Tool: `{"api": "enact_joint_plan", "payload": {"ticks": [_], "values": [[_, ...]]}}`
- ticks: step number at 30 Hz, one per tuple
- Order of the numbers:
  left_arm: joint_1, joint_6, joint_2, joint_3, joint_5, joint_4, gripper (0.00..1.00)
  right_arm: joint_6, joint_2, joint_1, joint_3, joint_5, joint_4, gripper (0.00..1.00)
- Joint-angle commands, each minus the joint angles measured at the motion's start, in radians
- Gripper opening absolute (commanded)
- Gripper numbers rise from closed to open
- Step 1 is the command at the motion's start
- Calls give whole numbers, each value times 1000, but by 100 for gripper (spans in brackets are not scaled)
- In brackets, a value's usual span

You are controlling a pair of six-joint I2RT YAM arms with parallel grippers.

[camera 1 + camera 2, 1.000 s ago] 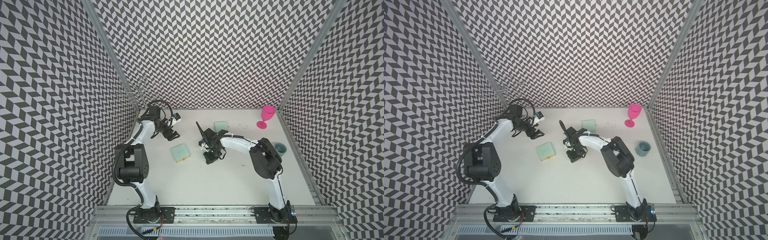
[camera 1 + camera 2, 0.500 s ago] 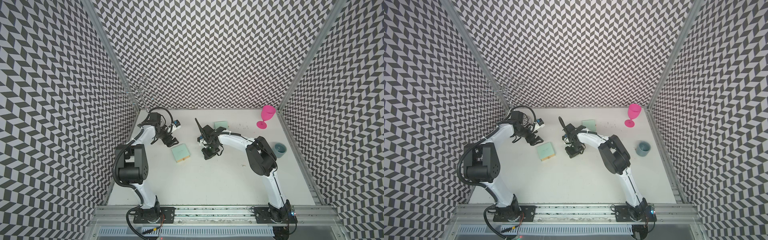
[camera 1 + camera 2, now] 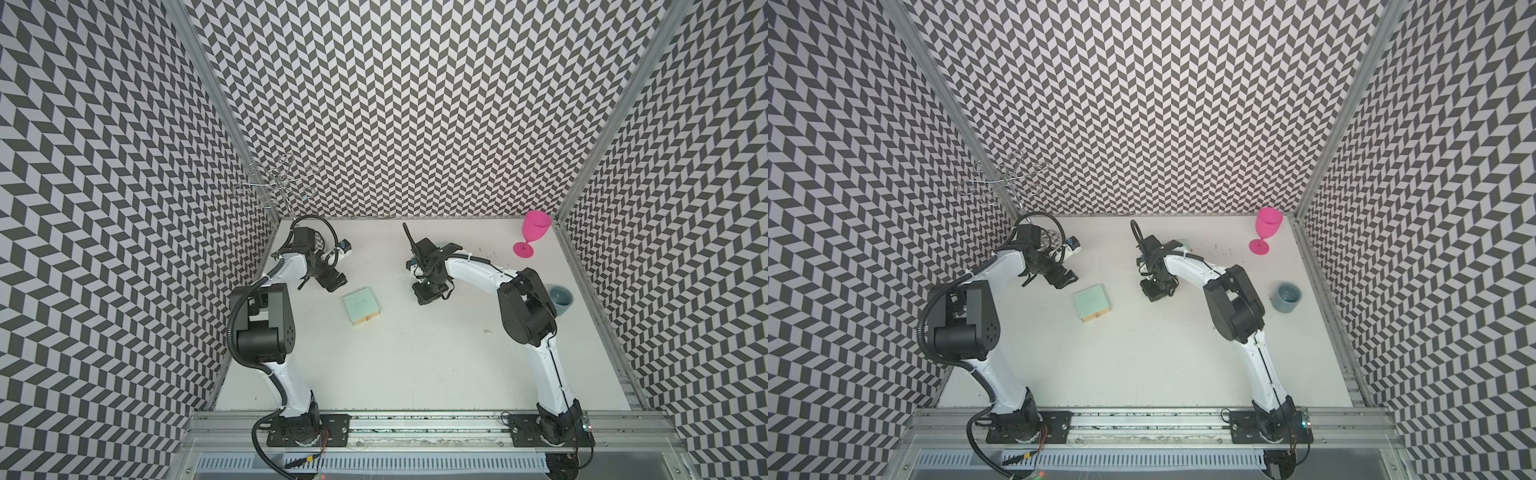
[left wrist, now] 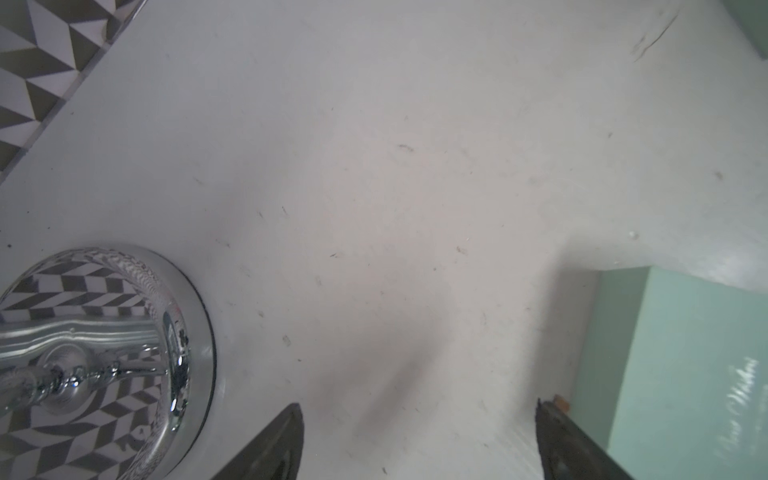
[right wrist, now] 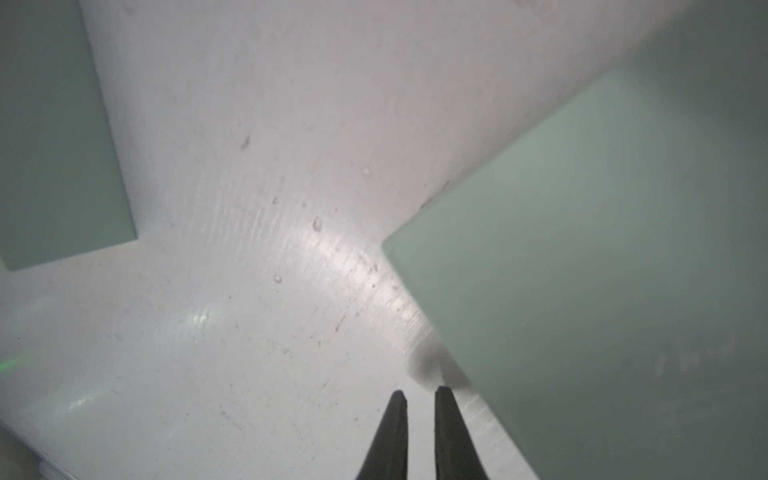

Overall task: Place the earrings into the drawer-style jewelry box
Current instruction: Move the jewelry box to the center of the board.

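The left gripper (image 3: 333, 284) has shifted a little toward 8 o'clock and now hangs just off the 11 o'clock corner of the jewelry box (image 3: 360, 305). The box hasn't budged. The right gripper (image 5: 420, 391) has drawn back a touch toward 12 o'clock.

Far left, the chrome wire stand (image 3: 281, 189) rises in the corner, and its mirrored base fills the lower-left corner of the left wrist view. The left gripper's jaws stand spread wide over bare table (image 3: 415, 365), the mint edge of the box just beside one finger.

The box lies flat, its tan drawer front and tiny knob facing 5 o'clock. The drawer looks shut or nearly so; I can't say for sure. I read this as the approach to the box, before any earring goes in. Next, I'd judge, one arm braces the mint shell while the knob is drawn out, and that is a small target.

At 3 o'clock of the box the right gripper points down, fingers pressed nearly together, nothing visible in the slit. The second mint box (image 3: 1185, 243) at its 12 o'clock is almost wholly hidden under the forearm.

The earrings (image 3: 485, 331) show as a tiny glint at 4 o'clock of that gripper, well apart from the box. Specks near the pink goblet (image 3: 536, 226) may be more, but they are too small to tell. The right wrist view gives two blurred mint surfaces, and I can't tell which box is which. The grey cup (image 3: 561, 300) sits far right.
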Motion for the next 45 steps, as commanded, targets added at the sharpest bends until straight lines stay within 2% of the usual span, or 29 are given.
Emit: {"api": "enact_joint_plan", "payload": {"ticks": [1, 8, 16, 24, 37, 45], "values": [[9, 48, 17, -44, -69, 26, 88, 3, -103, 12, -30, -20, 9, 15], [6, 101, 60, -52, -68, -5, 88, 33, -159, 36, -69, -55, 14, 15], [-8, 179, 70, -32, -6, -86, 87, 68, -182, 60, -127, -91, 58, 15], [-40, 178, 62, -30, 45, -126, 87, 101, -201, 53, -161, -104, 95, 16], [-100, 156, 31, -70, 93, -141, 87, 182, -215, 15, -223, -277, 206, 18], [-142, 133, 35, -49, 116, -146, 87, 253, -222, -18, -318, -427, 339, 20]]}}
